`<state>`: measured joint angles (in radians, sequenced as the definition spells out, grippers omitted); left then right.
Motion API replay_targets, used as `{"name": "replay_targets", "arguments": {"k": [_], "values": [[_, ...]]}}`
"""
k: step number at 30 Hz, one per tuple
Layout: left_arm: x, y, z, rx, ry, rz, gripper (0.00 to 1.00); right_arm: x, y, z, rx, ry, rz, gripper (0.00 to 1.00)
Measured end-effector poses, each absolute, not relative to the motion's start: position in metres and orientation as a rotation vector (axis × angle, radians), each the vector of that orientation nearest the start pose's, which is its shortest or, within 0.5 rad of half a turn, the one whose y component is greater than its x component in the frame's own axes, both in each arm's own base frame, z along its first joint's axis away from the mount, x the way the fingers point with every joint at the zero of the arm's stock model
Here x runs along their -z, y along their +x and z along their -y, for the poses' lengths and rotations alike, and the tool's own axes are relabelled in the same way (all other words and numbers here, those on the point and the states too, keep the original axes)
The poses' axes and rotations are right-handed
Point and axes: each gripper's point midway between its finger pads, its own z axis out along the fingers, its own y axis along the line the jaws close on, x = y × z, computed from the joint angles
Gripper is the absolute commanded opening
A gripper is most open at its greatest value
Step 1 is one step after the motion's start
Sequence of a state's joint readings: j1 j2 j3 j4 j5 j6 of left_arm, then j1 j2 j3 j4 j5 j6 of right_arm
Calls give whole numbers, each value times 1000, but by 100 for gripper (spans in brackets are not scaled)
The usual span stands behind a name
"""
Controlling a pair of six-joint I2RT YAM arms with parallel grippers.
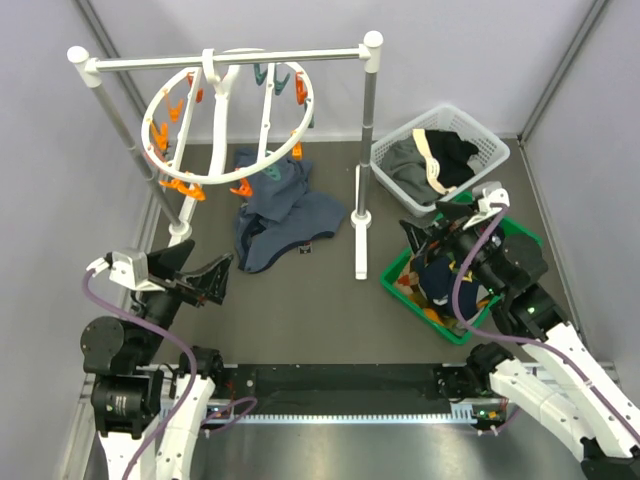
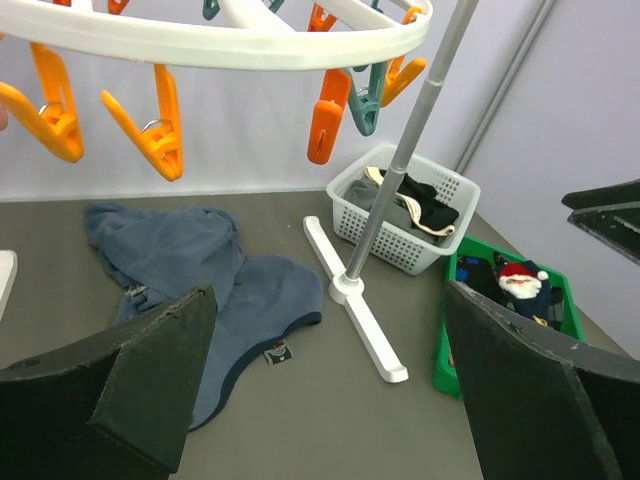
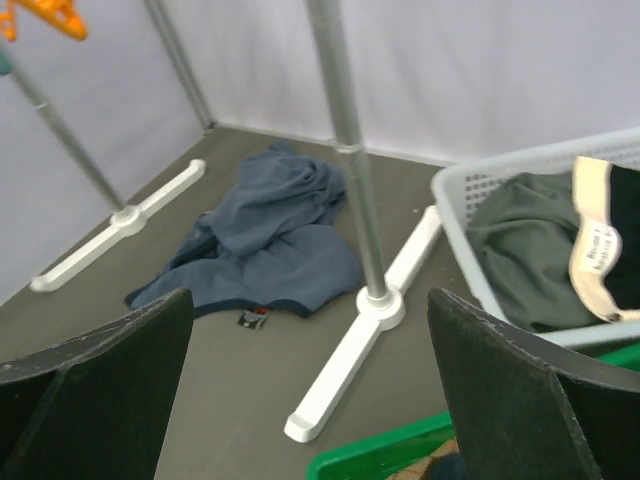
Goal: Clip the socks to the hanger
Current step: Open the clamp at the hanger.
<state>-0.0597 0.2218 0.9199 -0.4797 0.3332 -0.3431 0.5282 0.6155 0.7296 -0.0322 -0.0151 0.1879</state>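
The socks (image 1: 440,283) lie in a heap in a green basket (image 1: 522,236) at the right; they are dark, and one with a red and white mark shows in the left wrist view (image 2: 517,281). The hanger (image 1: 226,115), a round white ring with orange and teal clips, hangs from the rack at the back left and fills the top of the left wrist view (image 2: 230,45). No sock is on its clips. My left gripper (image 1: 200,275) is open and empty, high at the left. My right gripper (image 1: 437,222) is open and empty above the green basket's far-left edge.
A white straight-bar rack (image 1: 366,150) with two posts stands across the back. A blue-grey garment (image 1: 282,215) lies on the table under it. A white basket (image 1: 492,152) with grey, black and cream clothes sits at the back right, behind the green basket.
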Motion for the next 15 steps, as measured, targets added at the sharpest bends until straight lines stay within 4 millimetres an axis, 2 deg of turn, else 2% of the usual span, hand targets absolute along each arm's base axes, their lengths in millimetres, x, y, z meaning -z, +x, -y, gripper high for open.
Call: {"name": "replay_targets", "arguments": {"k": [4, 12, 15], "values": [[-393, 150, 85, 591, 112, -1379, 99, -327, 242, -178, -693, -348, -1461, 99], [-399, 174, 97, 652, 139, -1405, 99, -334, 241, -239, -1014, -491, -1334, 99], [-400, 183, 96, 660, 120, -1414, 99, -324, 245, -263, -1098, -535, -1340, 99]]}}
